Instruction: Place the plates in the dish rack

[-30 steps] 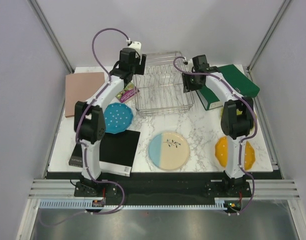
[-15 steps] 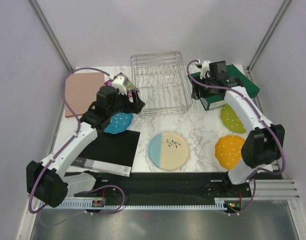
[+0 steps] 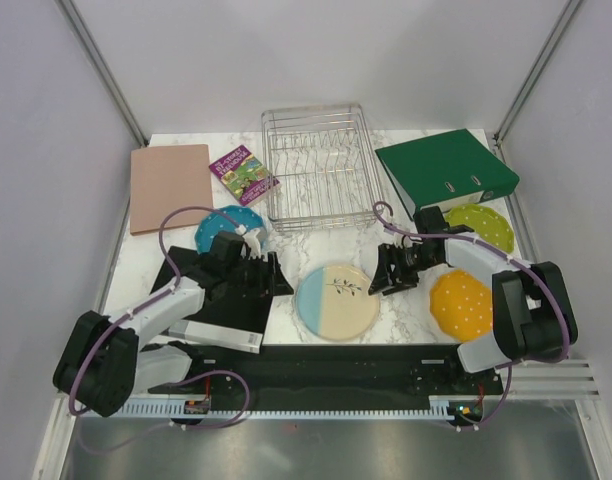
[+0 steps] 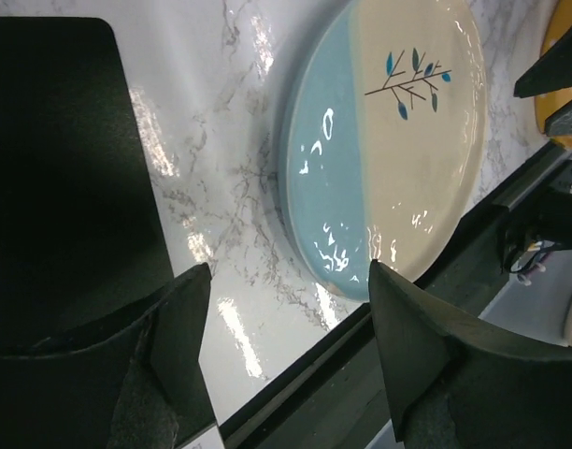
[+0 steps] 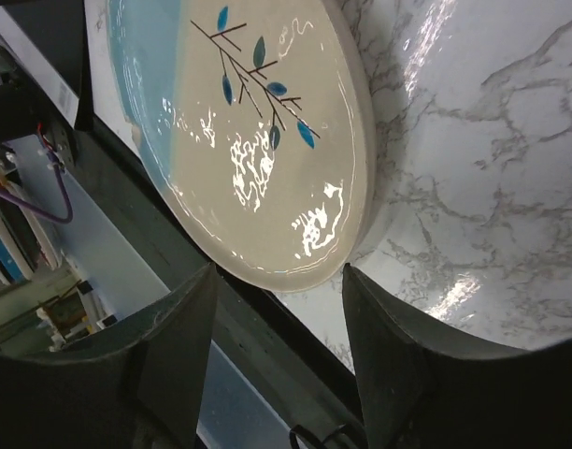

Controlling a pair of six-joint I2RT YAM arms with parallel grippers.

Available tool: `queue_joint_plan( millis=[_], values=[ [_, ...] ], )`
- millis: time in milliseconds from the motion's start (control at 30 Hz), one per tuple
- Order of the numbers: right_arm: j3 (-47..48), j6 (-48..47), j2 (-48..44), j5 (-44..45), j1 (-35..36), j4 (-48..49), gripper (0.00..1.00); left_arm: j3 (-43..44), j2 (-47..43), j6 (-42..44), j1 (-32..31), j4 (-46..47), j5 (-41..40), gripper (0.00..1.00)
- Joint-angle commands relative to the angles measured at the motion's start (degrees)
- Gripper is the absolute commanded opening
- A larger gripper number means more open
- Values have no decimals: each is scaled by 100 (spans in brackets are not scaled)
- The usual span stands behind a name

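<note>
We flank the cream-and-blue plate point(image 3: 337, 301): left gripper point(image 3: 269, 274) at its 9, right gripper point(image 3: 388, 272) at 3, both spread wide, empty. Dish rack point(image 3: 321, 165) at 12. Risk: the flat glazed rim slips from a shallow pinch.

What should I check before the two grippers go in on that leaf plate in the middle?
1. Left gripper open and empty: ok.
2. Right gripper open and empty: ok.
3. Leaf plate flat on the table, between the two grippers, nothing on it: ok.
4. Dish rack has free prongs: ok, no plate in it.
5. Straight way from plate to rack free of clutter: ok, only bare marble.
6. Gap under the plate's rim for a finger: cannot tell.
</note>
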Motion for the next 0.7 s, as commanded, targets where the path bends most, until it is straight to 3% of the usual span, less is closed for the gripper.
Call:
queue_joint_plan(
  millis=[0,200,467,567,600,667],
  values=[
    [-242,221,-62,-551,-3,831,64,-126,344,-567,-133,903,518,73],
    [-225,177,632,-568,-47,1069,63,-390,862,-848,-458,1545,483,67],
    [-225,81,1397,-824,-179,1158,62,-39,1820,-999,-555,1773,561,57],
    [-225,54,1512,-850,-223,1149,62,93,2075,-1069,-582,1862,544,42],
    [-234,37,1529,-850,-241,1149,62,128,2111,-1104,-590,1862,553,30],
    [-269,-16,1661,-946,-249,1140,62,137,2190,-1113,-591,1853,597,20]
  ],
)
